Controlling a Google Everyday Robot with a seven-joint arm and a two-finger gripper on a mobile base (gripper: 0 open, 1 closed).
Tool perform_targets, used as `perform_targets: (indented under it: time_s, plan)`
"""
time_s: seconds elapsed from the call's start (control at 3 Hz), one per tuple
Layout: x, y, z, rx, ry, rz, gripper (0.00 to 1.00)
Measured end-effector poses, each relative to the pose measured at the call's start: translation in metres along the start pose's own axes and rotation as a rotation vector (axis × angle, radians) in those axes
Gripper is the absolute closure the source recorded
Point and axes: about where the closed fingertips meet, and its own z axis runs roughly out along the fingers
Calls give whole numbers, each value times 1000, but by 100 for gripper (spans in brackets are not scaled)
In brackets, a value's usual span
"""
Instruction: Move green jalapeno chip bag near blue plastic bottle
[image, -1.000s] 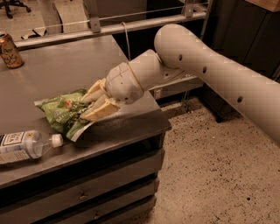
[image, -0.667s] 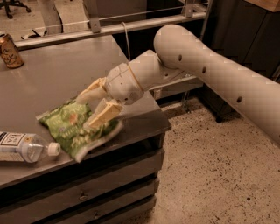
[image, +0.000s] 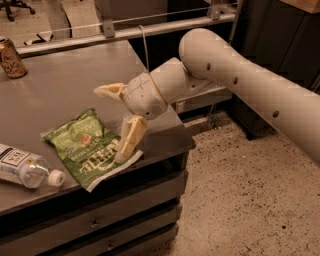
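Observation:
The green jalapeno chip bag (image: 86, 146) lies flat on the grey table (image: 70, 82) near its front edge, white "Kettle" lettering up. The blue plastic bottle (image: 24, 167) lies on its side at the left edge of the view, its white cap a short gap from the bag's left side. My gripper (image: 109, 125) is open just over the bag's right side. One finger (image: 111, 90) points left above the table; the other (image: 129, 142) hangs down with its tip on or just above the bag's right edge. It holds nothing.
A brown-gold drink can (image: 11, 58) stands at the table's far left corner. Drawer fronts (image: 95, 222) sit under the table's front edge. A metal rail (image: 150, 30) runs behind the table. Speckled floor (image: 240, 200) lies to the right.
The bag was crumpled in the partly open gripper above the table. Now the fingers have spread apart and the bag lies flat on the table beside the bottle.

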Motion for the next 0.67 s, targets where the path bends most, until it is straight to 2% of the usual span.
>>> perform_targets:
  time_s: [0.33,0.67]
  plan:
    - [22,-16,-34,54,12,38,0]
    - [61,-47,-95,171,18,119,0]
